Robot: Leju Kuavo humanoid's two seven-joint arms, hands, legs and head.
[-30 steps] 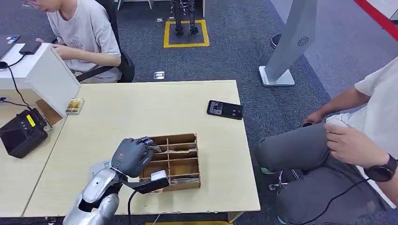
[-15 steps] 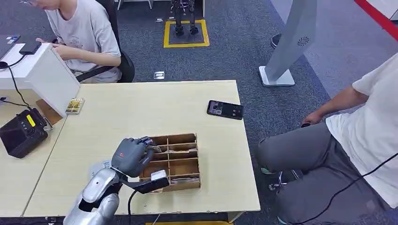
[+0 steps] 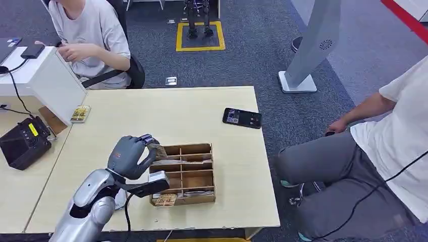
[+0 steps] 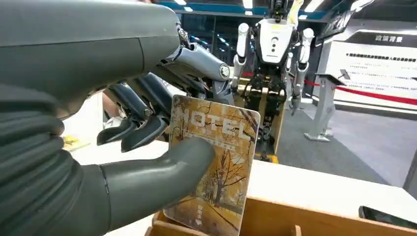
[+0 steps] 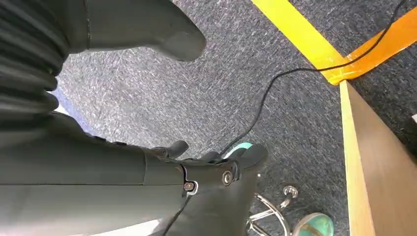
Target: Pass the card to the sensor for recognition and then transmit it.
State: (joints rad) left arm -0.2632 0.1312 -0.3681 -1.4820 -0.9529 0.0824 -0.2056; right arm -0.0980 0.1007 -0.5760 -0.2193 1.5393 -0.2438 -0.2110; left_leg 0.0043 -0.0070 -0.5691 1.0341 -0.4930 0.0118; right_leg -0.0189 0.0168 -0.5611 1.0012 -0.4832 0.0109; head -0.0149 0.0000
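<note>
left hand holds hotel card above the divided box

head view: i see the left hand (image 3: 130,156) raised over the pale table (image 3: 151,113), at the left end of the wooden divided box (image 3: 183,174). its fingers are curled around a card (image 3: 157,150), which sticks out toward the box's upper-left compartment. whether the card's lower edge is clear of the box, i cannot tell here. other cards lie in the compartments, one at the near-left corner. a black phone (image 3: 242,118) lies well apart near the table's right edge. a black sensor unit (image 3: 22,142) sits on the adjoining desk to the left, beside a white box (image 3: 43,78). one person sits behind that box; another sits to the right of the table.

left wrist view: the card (image 4: 215,162) stands upright, printed "hotel" over a picture of autumn trees. the thick thumb (image 4: 162,177) presses on its face and the darker fingers (image 4: 142,118) close in behind it, so the card is pinched. its lower edge sits just at the box rim (image 4: 275,216).

right wrist view: the right hand (image 5: 196,172) hangs over grey carpet beside the table edge. its thumb stands apart from loosely bent fingers, with nothing between them.
</note>
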